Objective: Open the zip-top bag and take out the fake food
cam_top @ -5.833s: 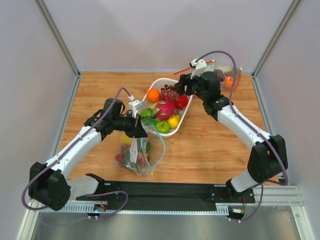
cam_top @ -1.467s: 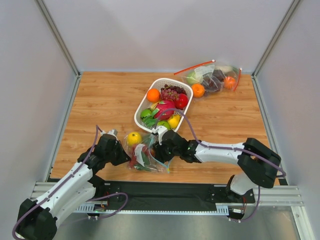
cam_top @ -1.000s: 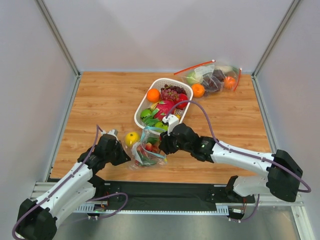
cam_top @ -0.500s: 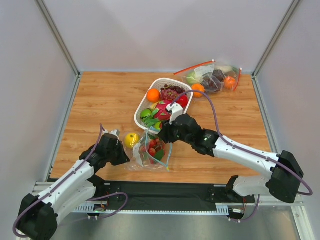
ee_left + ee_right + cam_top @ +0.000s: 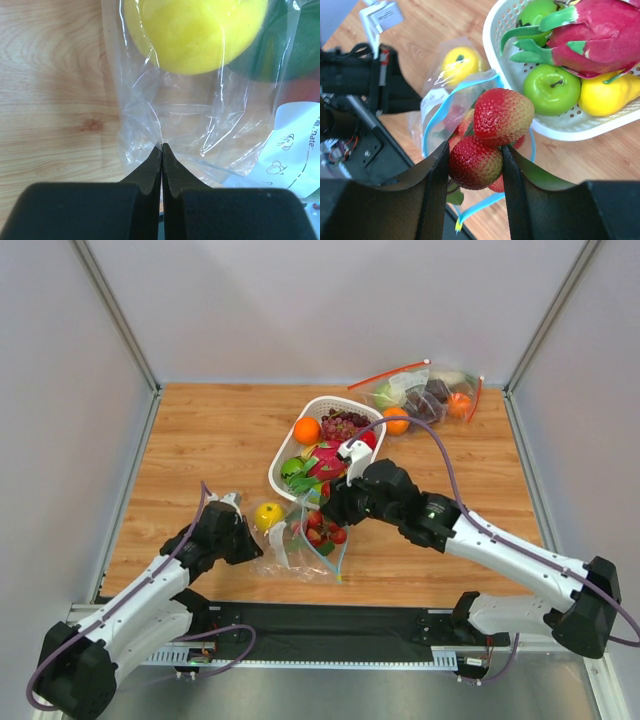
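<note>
The zip-top bag (image 5: 300,558) lies open on the wood near the front edge, its teal zip strip (image 5: 454,96) looping wide. My left gripper (image 5: 162,146) is shut on a clear bottom corner of the bag (image 5: 150,125); the yellow lemon (image 5: 195,30), a dark green fruit (image 5: 272,57) and the white label (image 5: 295,147) show through the plastic. My right gripper (image 5: 475,150) is shut on a bunch of red strawberries (image 5: 502,115), held just above the bag's mouth. In the top view the strawberries (image 5: 322,532) hang between the bag and the basket, with the lemon (image 5: 267,516) to their left.
A white basket (image 5: 283,455) behind the bag holds an orange (image 5: 307,430), grapes, a pink dragon fruit (image 5: 600,35), a green apple (image 5: 551,87) and yellow fruit. A second clear bag with a red-orange zip (image 5: 430,392) and an orange (image 5: 396,420) lie at the back right.
My right gripper has risen and drawn back towards the basket with the strawberries, pulling them out of the bag's mouth. The left gripper keeps its hold on the bag's corner.
</note>
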`<state>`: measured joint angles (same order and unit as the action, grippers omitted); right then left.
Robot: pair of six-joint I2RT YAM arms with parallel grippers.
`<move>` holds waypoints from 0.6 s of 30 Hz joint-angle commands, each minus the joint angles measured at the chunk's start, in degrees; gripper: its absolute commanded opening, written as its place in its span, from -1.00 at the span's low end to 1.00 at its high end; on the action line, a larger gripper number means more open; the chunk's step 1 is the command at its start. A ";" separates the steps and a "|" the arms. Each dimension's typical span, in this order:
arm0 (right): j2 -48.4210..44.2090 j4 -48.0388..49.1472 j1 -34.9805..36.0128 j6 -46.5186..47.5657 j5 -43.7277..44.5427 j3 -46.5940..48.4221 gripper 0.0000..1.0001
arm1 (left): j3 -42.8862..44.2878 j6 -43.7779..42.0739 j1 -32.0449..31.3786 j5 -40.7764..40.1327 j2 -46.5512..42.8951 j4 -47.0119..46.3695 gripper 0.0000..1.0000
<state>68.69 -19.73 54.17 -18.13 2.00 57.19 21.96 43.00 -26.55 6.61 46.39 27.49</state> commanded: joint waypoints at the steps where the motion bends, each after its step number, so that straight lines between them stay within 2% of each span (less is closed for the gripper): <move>1: -3.91 -5.91 -0.21 3.19 -5.16 4.86 -0.90 | 1.51 2.35 -0.09 1.39 0.98 -6.03 -1.00; 9: -7.42 -14.90 -0.21 4.42 -7.80 7.93 -0.90 | 2.39 6.03 0.97 3.93 6.34 -14.03 -1.00; 18: -9.36 -25.27 -0.21 7.05 -9.20 14.70 -0.90 | 2.48 4.99 2.72 2.27 6.43 -13.16 -1.00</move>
<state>61.43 -41.87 54.17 -13.13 -5.02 67.40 22.13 47.68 -24.82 9.10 53.58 16.75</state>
